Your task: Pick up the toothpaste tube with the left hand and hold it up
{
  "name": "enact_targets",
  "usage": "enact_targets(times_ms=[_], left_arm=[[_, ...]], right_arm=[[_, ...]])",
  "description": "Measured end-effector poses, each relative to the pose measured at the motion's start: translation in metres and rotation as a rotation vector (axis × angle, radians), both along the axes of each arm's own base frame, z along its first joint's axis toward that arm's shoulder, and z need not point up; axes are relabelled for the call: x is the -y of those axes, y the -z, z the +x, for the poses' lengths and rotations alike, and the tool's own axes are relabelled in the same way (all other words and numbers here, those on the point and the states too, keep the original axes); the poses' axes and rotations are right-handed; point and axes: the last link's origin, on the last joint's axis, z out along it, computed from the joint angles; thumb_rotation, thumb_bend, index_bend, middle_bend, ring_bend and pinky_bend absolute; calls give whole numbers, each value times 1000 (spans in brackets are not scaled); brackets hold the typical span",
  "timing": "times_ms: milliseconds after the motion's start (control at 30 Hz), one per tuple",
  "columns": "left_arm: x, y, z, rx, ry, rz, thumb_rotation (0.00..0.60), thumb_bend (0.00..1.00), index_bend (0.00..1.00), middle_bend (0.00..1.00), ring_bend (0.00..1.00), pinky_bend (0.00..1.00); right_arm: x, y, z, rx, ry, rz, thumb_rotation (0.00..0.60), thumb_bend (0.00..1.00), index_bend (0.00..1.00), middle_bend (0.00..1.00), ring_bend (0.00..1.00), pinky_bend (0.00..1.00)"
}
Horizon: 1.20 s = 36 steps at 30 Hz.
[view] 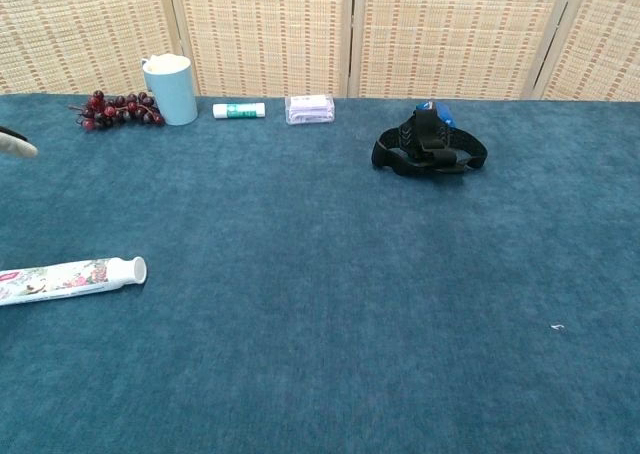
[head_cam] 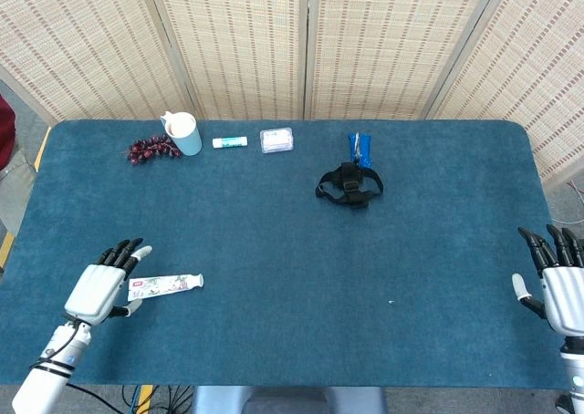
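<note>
On my far left, the left hand [head_cam: 98, 289] hovers over the blue felt-covered table [head_cam: 274, 232], back upward, fingers spread and holding nothing. Its fingertips [head_cam: 135, 248] reach over the flat end of the white toothpaste tube with a floral print [head_cam: 165, 285], which lies flat on the cloth near the left front edge, cap pointing right. I cannot tell from the head view whether the hand touches the tube. In the chest view only one pale fingertip shows at the left border, above the tube [view: 70, 277].

Along the back edge I see a bunch of dark red grapes [head_cam: 151, 148] touching a light blue cup [head_cam: 184, 132], then a small white and green tube [head_cam: 229, 142] and a clear plastic box [head_cam: 276, 139]. Further right sits a tangle of black straps [head_cam: 349, 185], with a blue packet [head_cam: 360, 147] just behind it.

At the far right, my right hand [head_cam: 558, 286] hovers above the table's edge, fingers extended and apart, holding nothing.
</note>
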Motion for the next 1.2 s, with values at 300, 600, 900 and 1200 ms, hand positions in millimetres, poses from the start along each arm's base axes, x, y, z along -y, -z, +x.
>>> enact_targets(times_ms=[300,600,900,1200], left_arm=[[-14,39,5,-57,12,-32,600,187,168,87,77,110],[-23,61,-4,-115,-45,-46,600,187,238,125,97,110],[-26,74,-8,-113,-64,-47,600,187,295,154,110,110],[-37,80,-19,-164,-61,-19,600,187,329,190,132,109]], right_arm=[[-3,-4,-4,3,8,-9,600,327,135,238,40,0],[-5,-5,-6,8,15,-10,600,327,135,238,40,0],[-7,-5,-8,13,18,-7,600,327,135,238,40,0],[-10,-7,-10,14,30,-16,600,327,135,238,40,0]])
